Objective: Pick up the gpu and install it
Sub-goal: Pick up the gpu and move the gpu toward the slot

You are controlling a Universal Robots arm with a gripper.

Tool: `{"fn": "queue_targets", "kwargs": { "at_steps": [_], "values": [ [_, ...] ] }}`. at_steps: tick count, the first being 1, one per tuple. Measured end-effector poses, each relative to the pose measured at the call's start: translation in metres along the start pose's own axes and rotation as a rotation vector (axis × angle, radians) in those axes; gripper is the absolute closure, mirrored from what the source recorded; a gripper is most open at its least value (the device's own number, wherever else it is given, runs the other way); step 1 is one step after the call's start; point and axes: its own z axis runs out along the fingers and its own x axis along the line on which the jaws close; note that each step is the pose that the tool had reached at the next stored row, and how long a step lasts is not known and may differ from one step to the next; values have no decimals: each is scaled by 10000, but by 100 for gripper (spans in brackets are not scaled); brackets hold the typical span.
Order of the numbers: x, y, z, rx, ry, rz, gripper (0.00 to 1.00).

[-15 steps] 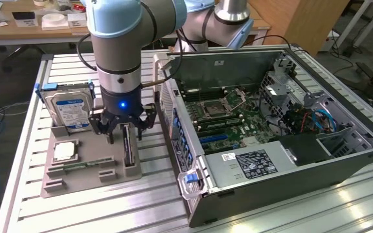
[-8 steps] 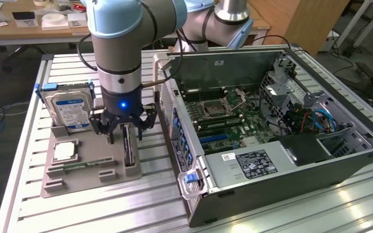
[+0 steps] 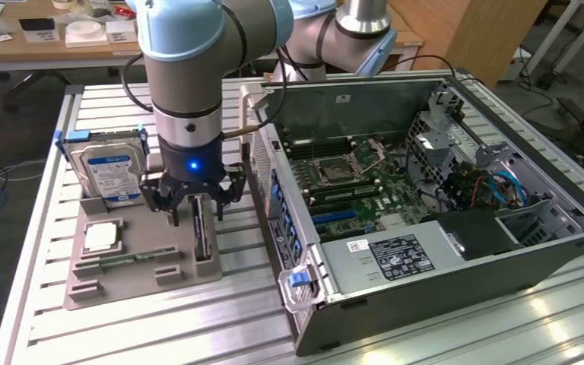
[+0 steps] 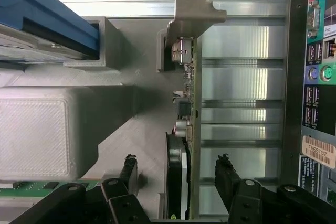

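tool [image 4: 176,163] spread astride gpu [image 4: 185,103] | gpu on edge, long axis alongside computer case [image 3: 424,258]

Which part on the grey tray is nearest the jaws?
The thin green card standing on edge between the open jaws; the silver hard drive sits apart.

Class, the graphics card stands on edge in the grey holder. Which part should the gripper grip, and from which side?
Pinch the graphics card across its two flat faces at the free top edge, coming straight down: it stands upright in a slot of the holder, and the open gripper straddles it.
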Motion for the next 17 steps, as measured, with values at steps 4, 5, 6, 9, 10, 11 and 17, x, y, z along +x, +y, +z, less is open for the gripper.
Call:
{"fn": "queue_targets", "kwargs": {
  "at_steps": [4, 5, 6, 9, 10, 11, 17],
  "values": [
    [-4, -3, 2, 1, 1, 3, 37],
    [-5, -3, 3, 0, 0, 3, 44],
    [-5, -3, 4, 0, 0, 3, 44],
    [-5, -4, 7, 0, 1, 2, 45],
    [-5, -4, 7, 0, 0, 1, 45],
    [-6, -3, 8, 0, 0, 2, 53],
    [-11, -3, 11, 0, 0, 2, 61]
  ]
}}
